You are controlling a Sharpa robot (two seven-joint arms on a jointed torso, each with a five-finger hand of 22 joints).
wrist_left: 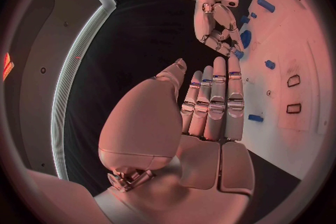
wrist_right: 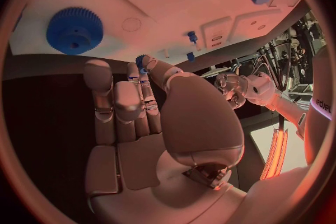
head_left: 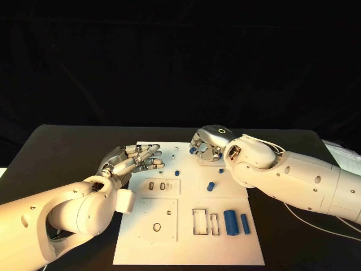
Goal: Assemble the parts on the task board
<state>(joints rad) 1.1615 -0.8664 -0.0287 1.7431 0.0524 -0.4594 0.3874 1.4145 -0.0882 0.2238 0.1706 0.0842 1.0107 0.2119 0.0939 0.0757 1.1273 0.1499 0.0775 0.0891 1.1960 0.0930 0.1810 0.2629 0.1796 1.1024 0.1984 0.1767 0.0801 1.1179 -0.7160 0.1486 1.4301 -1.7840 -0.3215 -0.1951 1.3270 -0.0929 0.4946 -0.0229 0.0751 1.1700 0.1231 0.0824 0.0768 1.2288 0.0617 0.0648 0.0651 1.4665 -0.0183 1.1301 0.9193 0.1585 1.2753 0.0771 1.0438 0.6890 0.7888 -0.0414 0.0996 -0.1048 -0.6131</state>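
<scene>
The left hand (head_left: 136, 160) hovers at the left edge of the white task board (head_left: 189, 248), near its far end; its fingers (wrist_left: 213, 101) lie straight and close together, nothing between them. The right hand (head_left: 206, 144) sits over the far end of the board with fingers curled downward. In the right wrist view a small blue gear (wrist_right: 142, 61) shows at its fingertips (wrist_right: 155, 67), pinched between the thumb and a finger as far as can be told. A larger blue gear (wrist_right: 75, 29) lies flat on the board beneath that hand. Two blue cylinders (head_left: 230, 221) lie side by side near the board's near right corner, beside rectangular slots (head_left: 199, 221). Small blue pegs (head_left: 211, 185) stand mid-board. No readable writing appears on the board or parts.
</scene>
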